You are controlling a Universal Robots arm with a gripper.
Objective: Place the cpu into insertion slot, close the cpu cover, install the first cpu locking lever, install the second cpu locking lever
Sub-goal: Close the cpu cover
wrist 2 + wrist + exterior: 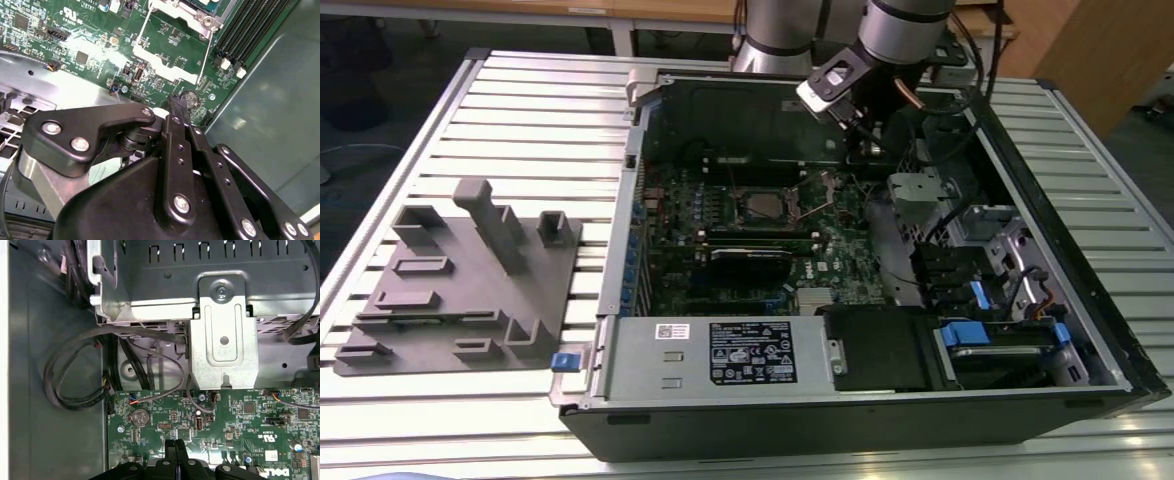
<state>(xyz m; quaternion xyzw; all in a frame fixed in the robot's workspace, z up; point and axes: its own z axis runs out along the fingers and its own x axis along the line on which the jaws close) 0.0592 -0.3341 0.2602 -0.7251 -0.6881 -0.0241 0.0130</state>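
Black fingers pressed together, holding nothing, low over the green motherboard, just beside the thin silvery frame-shaped cpu cover, which lies flipped open. Small grey square cpu looks seated in its socket. Judgement: push cover's free edge squarely, slowly.

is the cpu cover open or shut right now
Open. In the second wrist view the cpu cover lies flipped away from the socket, with green board showing through its square opening.

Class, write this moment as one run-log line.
gripper: shut, nothing seen held | position: over motherboard | cpu cover: open
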